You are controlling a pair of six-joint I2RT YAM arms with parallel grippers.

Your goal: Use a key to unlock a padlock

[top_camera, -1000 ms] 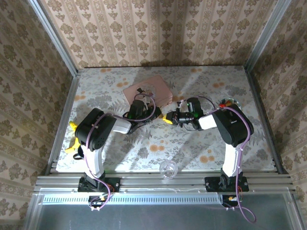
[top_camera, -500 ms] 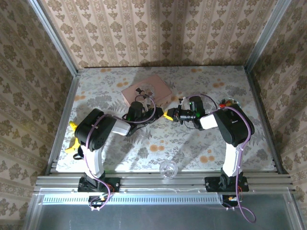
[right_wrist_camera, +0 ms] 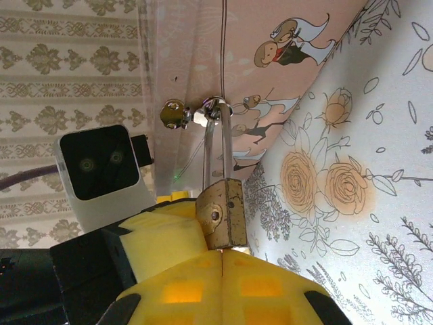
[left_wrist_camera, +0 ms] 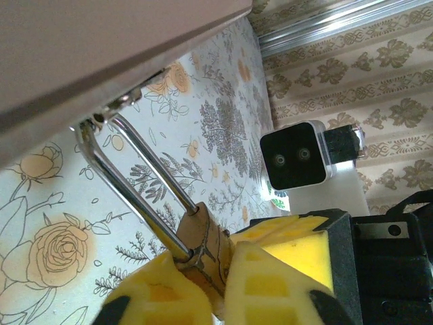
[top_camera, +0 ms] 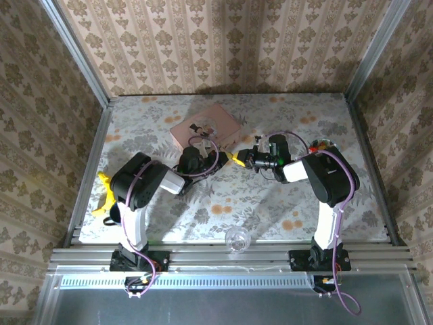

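The tiny brass padlock [right_wrist_camera: 222, 213] hangs by its thin silvery shackle [left_wrist_camera: 128, 183] from the hasp [right_wrist_camera: 177, 113] of the pink picture-lidded box [top_camera: 205, 127]. My left gripper [left_wrist_camera: 216, 284] is shut on the padlock's body [left_wrist_camera: 206, 247], its yellow pads pinching both sides. My right gripper [right_wrist_camera: 223, 267] is shut, pad against pad, right under the padlock's bottom face. The key is hidden; I cannot tell whether it sits between the right pads. In the top view the left gripper [top_camera: 220, 160] and the right gripper [top_camera: 237, 158] meet just in front of the box.
A clear glass cup [top_camera: 237, 238] sits near the table's front edge. A small colourful object [top_camera: 323, 143] lies by the right arm's elbow, and a yellow piece [top_camera: 105, 196] lies at the left edge. Walls close in the table on three sides.
The left jaws have shut on the padlock. Both grippers have risen a little.
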